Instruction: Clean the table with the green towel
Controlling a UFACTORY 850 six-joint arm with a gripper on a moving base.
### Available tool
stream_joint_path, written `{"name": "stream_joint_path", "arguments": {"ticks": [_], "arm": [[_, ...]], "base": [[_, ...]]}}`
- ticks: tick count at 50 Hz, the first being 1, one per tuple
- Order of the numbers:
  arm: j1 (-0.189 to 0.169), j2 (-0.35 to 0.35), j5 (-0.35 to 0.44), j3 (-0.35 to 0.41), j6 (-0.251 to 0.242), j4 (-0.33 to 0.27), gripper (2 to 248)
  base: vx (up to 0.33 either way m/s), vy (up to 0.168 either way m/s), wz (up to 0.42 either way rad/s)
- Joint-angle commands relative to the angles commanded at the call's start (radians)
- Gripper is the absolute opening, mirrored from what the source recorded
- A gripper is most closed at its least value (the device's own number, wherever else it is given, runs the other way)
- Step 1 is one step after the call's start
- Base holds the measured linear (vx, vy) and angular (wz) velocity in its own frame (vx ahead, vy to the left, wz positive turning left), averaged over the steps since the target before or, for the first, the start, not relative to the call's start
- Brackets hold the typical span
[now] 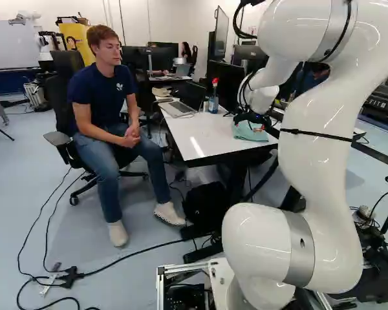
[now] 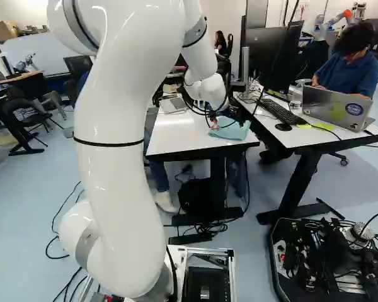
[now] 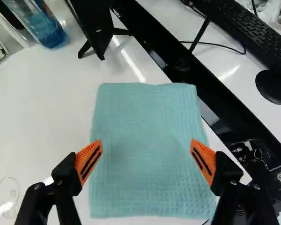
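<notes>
fingers (image 3: 88, 162) open, nothing gripped, above green towel (image 3: 147, 150). towel spread flat on tabletop (image 3: 42, 103); faint marks (image 3: 8, 178) beside it. grasp, wiping judged undone.

Waffle-textured cloth towel (image 3: 147, 150), glossy tabletop (image 3: 42, 98).
</notes>
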Motion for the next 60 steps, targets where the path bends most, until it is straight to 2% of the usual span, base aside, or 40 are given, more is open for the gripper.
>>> {"name": "stream_joint_path", "arguments": {"ticks": [13,60], "arm": [[0.000,-0.019,0.000,-0.005,0.000,0.000,247],[0.000,-0.020,0.000,-0.005,0.000,0.000,247]], "base": [[0.000,0.000,0.000],[0.000,0.000,0.000]]}}
